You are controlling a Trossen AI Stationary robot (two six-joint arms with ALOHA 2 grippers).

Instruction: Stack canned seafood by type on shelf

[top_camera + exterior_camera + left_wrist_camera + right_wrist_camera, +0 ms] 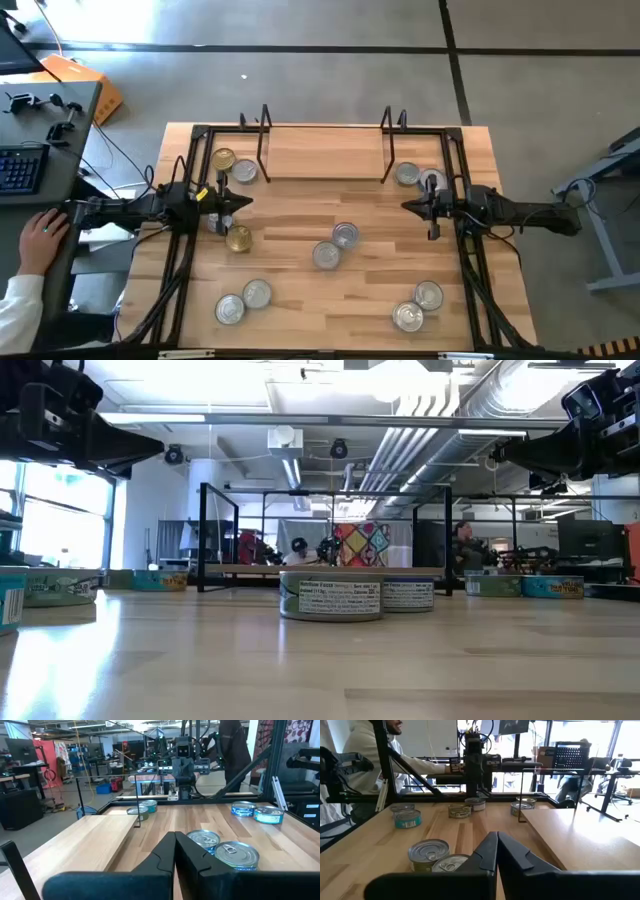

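Note:
Several round tins of canned seafood lie apart on the wooden table: two silver-lidded ones (345,235) (327,255) in the middle, pairs near the front left (244,300) and front right (418,306), gold-lidded ones (223,159) (238,238) at the left, and two (420,177) at the right. The shelf (325,160) rests at the far middle with nothing on its board. My left gripper (240,202) hovers shut at the left, my right gripper (408,206) shut at the right. They point at each other and hold nothing.
The shelf's black wire uprights (262,140) (392,140) rise at its two ends. A black frame (465,160) runs round the tabletop. A person's hand (40,235) rests by the left arm's base, off the table.

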